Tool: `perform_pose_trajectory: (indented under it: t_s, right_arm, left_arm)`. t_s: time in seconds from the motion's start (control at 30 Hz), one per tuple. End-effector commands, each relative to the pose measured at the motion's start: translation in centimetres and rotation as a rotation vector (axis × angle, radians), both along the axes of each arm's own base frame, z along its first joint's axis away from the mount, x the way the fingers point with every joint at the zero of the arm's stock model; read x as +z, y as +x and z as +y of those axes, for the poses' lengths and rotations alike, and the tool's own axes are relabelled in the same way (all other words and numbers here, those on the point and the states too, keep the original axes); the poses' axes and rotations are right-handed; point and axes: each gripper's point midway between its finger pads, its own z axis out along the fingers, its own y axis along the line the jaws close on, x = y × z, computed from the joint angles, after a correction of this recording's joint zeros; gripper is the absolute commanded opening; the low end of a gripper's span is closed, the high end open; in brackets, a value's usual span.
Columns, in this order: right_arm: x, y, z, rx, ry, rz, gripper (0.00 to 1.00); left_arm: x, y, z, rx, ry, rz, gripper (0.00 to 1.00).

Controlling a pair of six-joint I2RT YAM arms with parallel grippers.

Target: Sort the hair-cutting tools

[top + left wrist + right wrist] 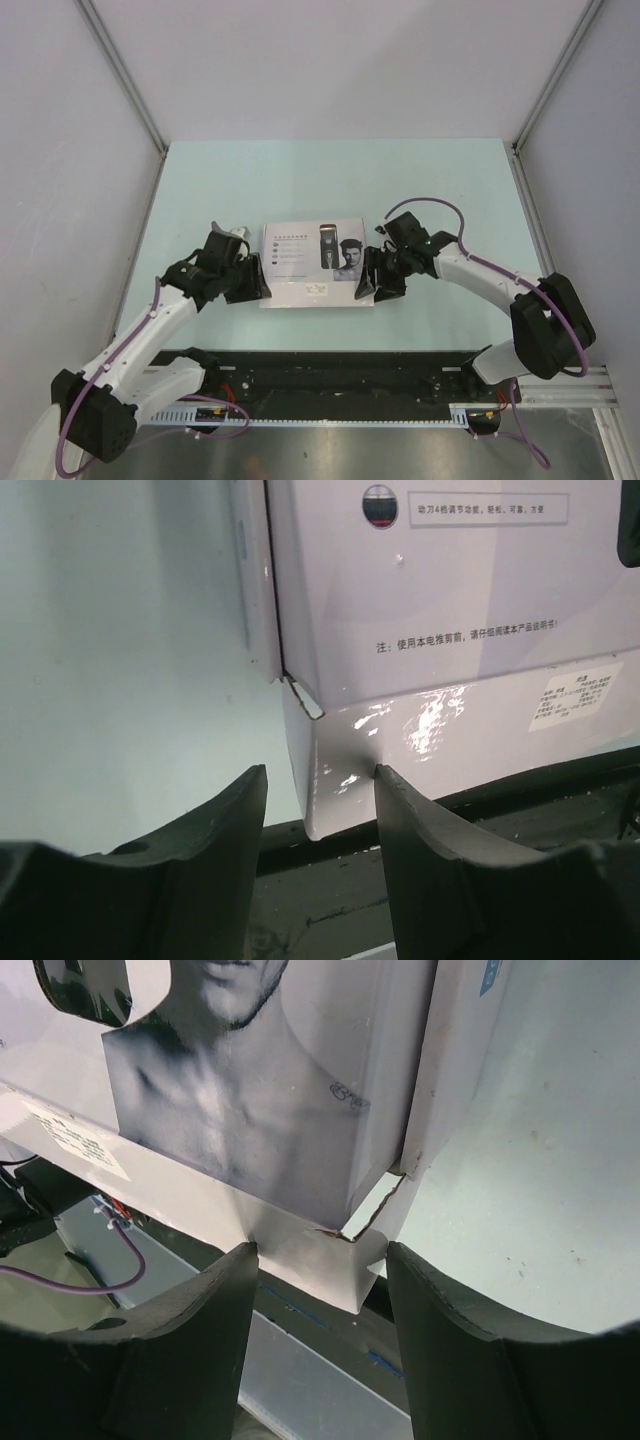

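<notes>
The clippers are unseen, judged inside the shut box [300, 275] held above the bench [300, 180]. Light, crushable card is best held at corners: the left tool [320, 770] is spread there; whether the right tool [321, 1248] pinches cannot be told.

Robot lab, test-cell setup — two robot arms [150, 325] bolted side by side to a black rail [340, 372] at near edge of a pale mint table [300, 180], purple cables [428, 201] looping off them. Plain grey wall panels [330, 60] round three sides — alu. frame posts [125, 75] at back corners.
</notes>
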Motion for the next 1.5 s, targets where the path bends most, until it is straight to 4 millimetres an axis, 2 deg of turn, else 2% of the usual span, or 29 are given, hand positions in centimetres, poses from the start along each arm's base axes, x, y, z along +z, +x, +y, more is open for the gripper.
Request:
perform_pose_trajectory:
  t_s: [0.0,0.3,0.37,0.6,0.73,1.2,1.47]
  right_arm:
    - [1.4,1.3,0.7,-0.02,0.051,-0.016,0.59]
    - [1.2,1.9,0.3,-0.039,0.053,-0.011,0.58]
    - [1.0,1.9,0.2,-0.045,0.046,-0.002,0.57]
    - [0.2,1.8,0.1,-0.036,0.023,0.013,0.57]
    - [0.1,1.8,0.1,-0.036,0.023,0.013,0.57]
    - [0.6,2.1,0.4,-0.042,0.045,0.0,0.56]
    - [0.6,2.1,0.5,-0.041,0.046,-0.001,0.56]
  left_arm:
    - [1.6,0.2,1.5,0.012,0.089,-0.04,0.52]
    - [1.4,-0.1,1.4,-0.003,0.106,-0.028,0.47]
    - [1.0,-0.1,1.9,0.008,0.132,-0.028,0.47]
    - [-0.1,-0.7,1.5,-0.007,0.142,0.017,0.44]
    - [-0.5,-0.8,1.4,-0.013,0.154,0.031,0.39]
    - [-1.3,-1.0,1.1,-0.005,0.168,0.066,0.31]
    - [-1.9,-1.3,0.8,-0.015,0.195,0.081,0.3]
